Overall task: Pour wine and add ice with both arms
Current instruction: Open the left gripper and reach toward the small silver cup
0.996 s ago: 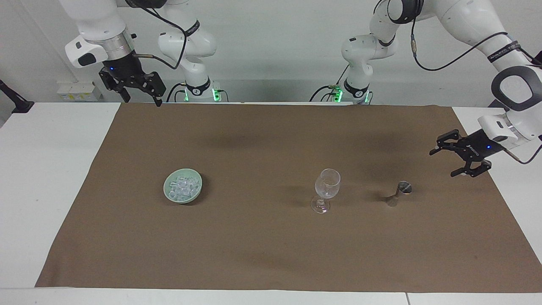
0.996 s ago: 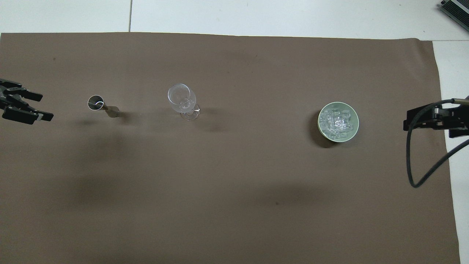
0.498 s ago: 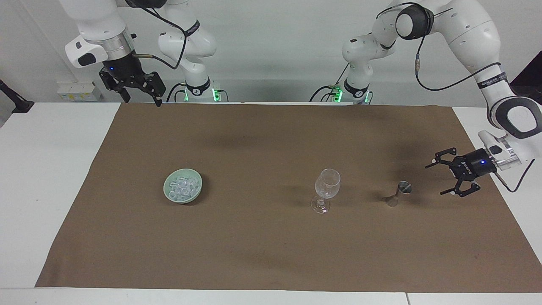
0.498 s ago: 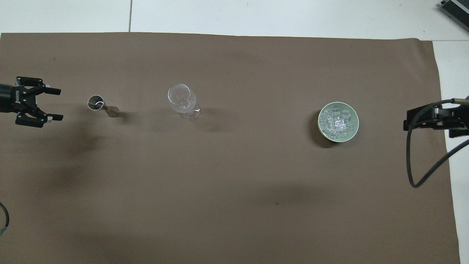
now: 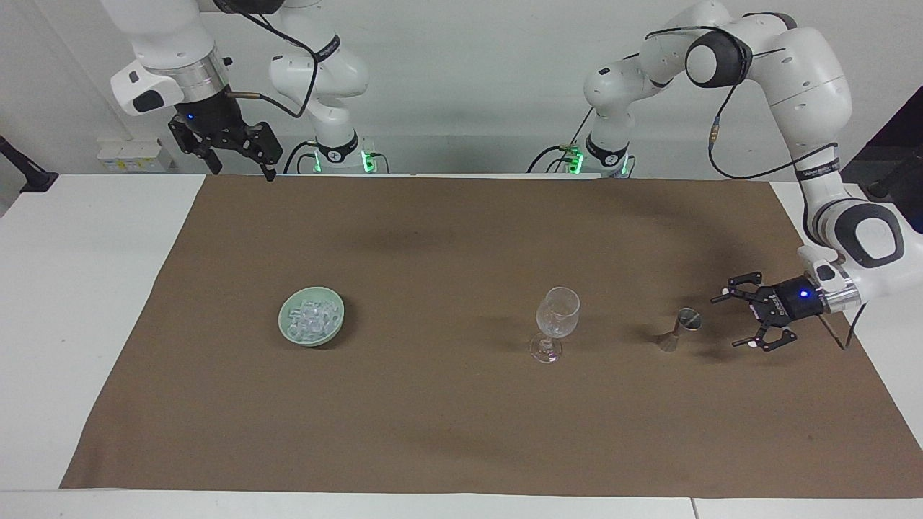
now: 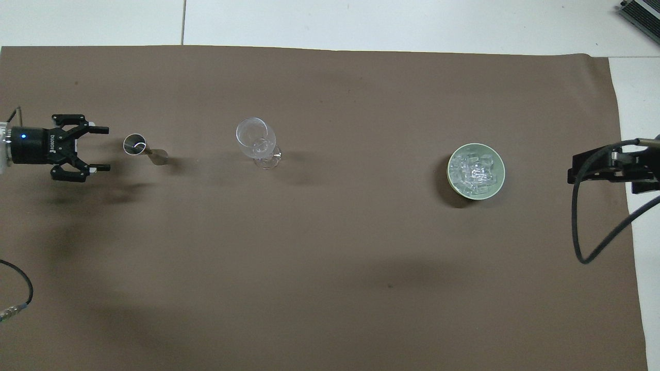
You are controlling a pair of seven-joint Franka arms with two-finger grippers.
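A brown cloth (image 5: 447, 404) is lying spread over most of a white table (image 5: 79, 303), which is standing against a plain pale wall (image 5: 469, 86) under even light.

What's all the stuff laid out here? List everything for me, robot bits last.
brown cloth: one, brown, spread over the white table.
pale green bowl: one, on the cloth toward the right arm's end.
ice: a heap of small clear cubes, in the bowl.
stemmed glass: one, clear, upright, mid-cloth between bowl and jigger.
jigger: one, silver metal, upright, toward the left arm's end.
left end effector: one, black, fingers open, low over the cloth beside the jigger, not touching it.
right end effector: one, black, open, raised over the cloth's right edge; this arm waits.
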